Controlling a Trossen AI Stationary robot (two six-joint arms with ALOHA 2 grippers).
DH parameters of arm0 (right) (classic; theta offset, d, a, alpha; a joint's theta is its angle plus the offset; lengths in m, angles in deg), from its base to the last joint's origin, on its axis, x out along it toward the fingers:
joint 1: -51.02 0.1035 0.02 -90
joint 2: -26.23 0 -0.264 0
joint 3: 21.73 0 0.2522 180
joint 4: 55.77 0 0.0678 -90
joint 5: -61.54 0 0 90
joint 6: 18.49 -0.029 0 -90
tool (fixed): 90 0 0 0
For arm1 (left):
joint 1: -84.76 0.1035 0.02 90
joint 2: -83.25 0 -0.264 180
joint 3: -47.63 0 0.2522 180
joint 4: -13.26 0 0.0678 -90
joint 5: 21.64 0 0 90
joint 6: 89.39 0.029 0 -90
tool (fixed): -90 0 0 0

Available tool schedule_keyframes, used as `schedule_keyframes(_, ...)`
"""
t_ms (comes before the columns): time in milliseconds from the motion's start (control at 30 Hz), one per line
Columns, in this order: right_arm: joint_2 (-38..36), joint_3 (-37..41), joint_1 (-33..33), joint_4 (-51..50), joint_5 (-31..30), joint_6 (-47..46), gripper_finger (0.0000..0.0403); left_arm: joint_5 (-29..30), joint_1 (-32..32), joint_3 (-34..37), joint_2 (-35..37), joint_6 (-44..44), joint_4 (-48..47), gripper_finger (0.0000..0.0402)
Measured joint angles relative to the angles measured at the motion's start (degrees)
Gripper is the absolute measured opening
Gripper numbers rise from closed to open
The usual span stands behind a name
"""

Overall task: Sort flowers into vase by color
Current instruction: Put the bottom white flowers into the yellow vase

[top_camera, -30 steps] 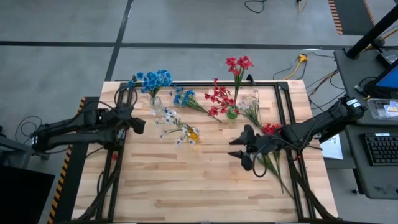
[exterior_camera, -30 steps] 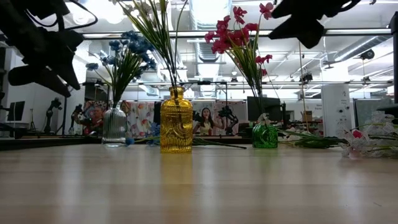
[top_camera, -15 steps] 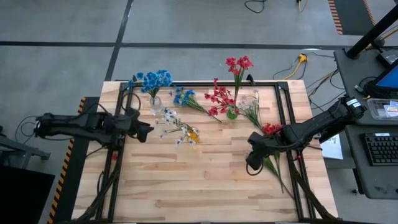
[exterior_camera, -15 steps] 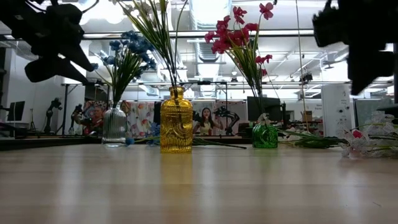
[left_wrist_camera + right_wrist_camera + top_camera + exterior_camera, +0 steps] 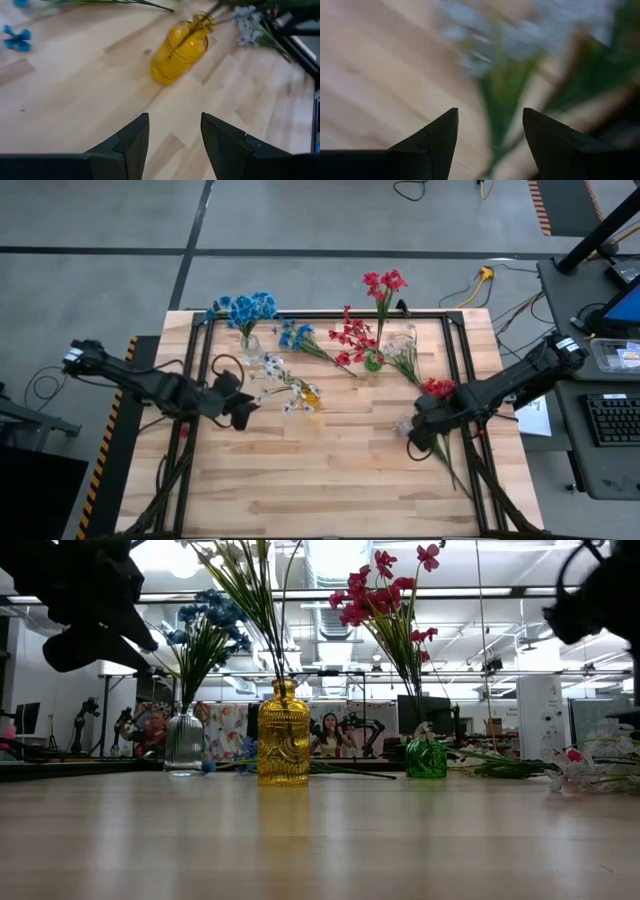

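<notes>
L gripper: fingers apart, empty, over table near yellow vase (white sprigs in it).
R gripper: fingers apart, empty, above loose flowers lying at table's right side.
Blue flowers: in clear vase.
Red flowers: in green vase.

some blue and red flowers upright, others lying

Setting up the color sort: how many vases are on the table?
3: a clear glass vase toward the table's left, a yellow glass vase in the middle, a green glass vase to its right.
</notes>
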Motion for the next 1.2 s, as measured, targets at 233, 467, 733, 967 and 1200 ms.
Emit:
schedule_keyframes(233,6.19,0.0,2.72,-3.22,1.6,-1.13,0.0215,1.02,-2.82,0.02,-5.62,-0.69,3.92,0.0166)
schedule_keyframes(467,15.12,0.0,2.86,0.47,4.65,4.53,0.0223,1.08,-3.32,0.02,-9.14,-0.71,5.81,0.0166)
schedule_keyframes(733,17.74,0.0,2.86,1.45,5.0,7.22,0.0296,2.24,-3.32,0.02,-10.69,-0.67,6.44,0.0166)
schedule_keyframes(967,18.18,0.0,2.84,4.76,2.25,8.6,0.0318,5.43,-3.27,0.02,-11.44,-0.62,6.51,0.0166)
schedule_keyframes(1200,21.57,0.0,2.17,8.22,1.0,10.54,0.0278,5.6,-3.27,0.02,-12.5,-0.62,6.81,0.0166)
